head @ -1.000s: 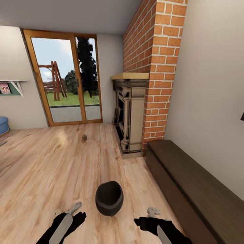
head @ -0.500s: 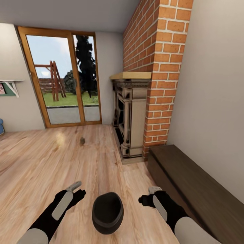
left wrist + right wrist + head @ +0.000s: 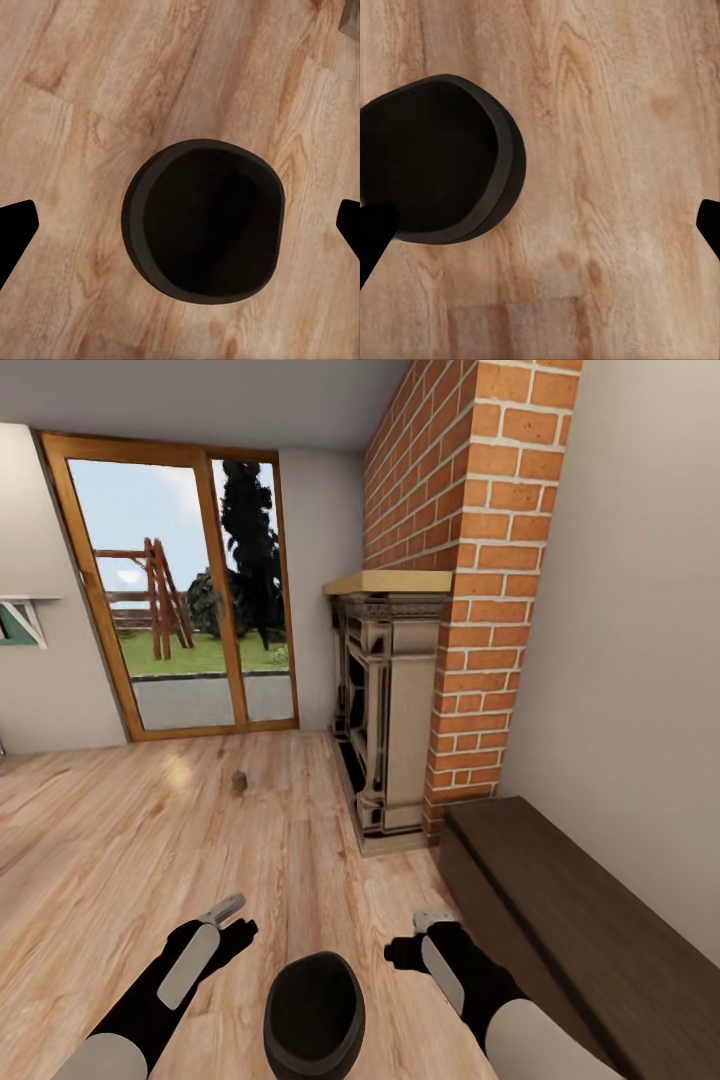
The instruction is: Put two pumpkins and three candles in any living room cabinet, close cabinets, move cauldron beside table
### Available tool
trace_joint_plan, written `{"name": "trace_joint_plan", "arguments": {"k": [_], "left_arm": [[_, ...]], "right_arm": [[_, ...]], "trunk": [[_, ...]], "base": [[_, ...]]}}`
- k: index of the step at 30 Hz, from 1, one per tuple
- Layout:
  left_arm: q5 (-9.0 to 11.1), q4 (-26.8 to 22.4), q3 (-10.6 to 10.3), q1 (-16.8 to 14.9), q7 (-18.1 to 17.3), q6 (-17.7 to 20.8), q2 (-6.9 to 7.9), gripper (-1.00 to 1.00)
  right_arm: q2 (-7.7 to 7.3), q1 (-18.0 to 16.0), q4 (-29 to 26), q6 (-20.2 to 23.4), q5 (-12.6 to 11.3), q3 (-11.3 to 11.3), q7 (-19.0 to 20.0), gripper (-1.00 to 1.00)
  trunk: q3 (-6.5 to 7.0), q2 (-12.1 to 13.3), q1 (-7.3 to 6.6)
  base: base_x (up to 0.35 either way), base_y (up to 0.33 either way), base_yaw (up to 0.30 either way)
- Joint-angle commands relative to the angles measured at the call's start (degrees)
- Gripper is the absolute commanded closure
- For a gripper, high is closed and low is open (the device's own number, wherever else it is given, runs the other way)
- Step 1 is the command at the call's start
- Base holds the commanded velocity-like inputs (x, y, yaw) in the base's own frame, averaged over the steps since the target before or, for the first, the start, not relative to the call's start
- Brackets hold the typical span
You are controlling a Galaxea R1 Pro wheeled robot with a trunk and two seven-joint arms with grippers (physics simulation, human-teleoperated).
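Cauldron (image 3: 314,1015): upright on floor, between left gripper (image 3: 232,916) and right gripper (image 3: 418,935), touching neither; seen from straight above between spread fingertips in left wrist view (image 3: 206,221), near one fingertip in right wrist view (image 3: 435,169). Both grippers spread wide, holding nothing. Floor (image 3: 120,840): light wood planks. Cabinet (image 3: 570,930): long, low, dark brown, shut, along right wall, near cauldron. Fireplace (image 3: 385,705) under brick chimney (image 3: 450,510); glass door (image 3: 170,585) to garden. Candle (image 3: 239,782): small, greyish, on floor well beyond cauldron. Cauldron look: round, matte black, wide mouth, thick rim, dark inside.
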Motion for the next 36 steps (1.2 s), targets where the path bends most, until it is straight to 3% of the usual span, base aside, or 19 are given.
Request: {"name": "trace_joint_plan", "arguments": {"k": [1, 7, 36], "left_arm": [[0.5, -0.1, -0.3, 0.0, 0.5, 0.0, 0.06, -1.0], [0.5, -0.4, -0.8, 0.0, 0.2, 0.0, -0.13, -1.0], [0.5, -0.5, -0.9, 0.0, -0.2, 0.0, -0.17, -1.0]], "right_arm": [[0.1, 0.0, -0.1, 0.2, -0.6, 0.7, -0.6, -1.0], [0.67, 0.0, -0.2, 0.0, -0.7, 2.5, -0.8, -1.0], [0.71, 0.0, -0.6, -0.4, -1.2, 2.6, -0.3, -1.0]], "trunk": [[-0.06, 0.0, 0.0], [-0.06, 0.0, 0.0], [-0.06, 0.0, 0.0]], "base": [[0.029, 0.0, 0.0], [0.01, 0.0, 0.0], [0.097, 0.037, 0.0]]}}
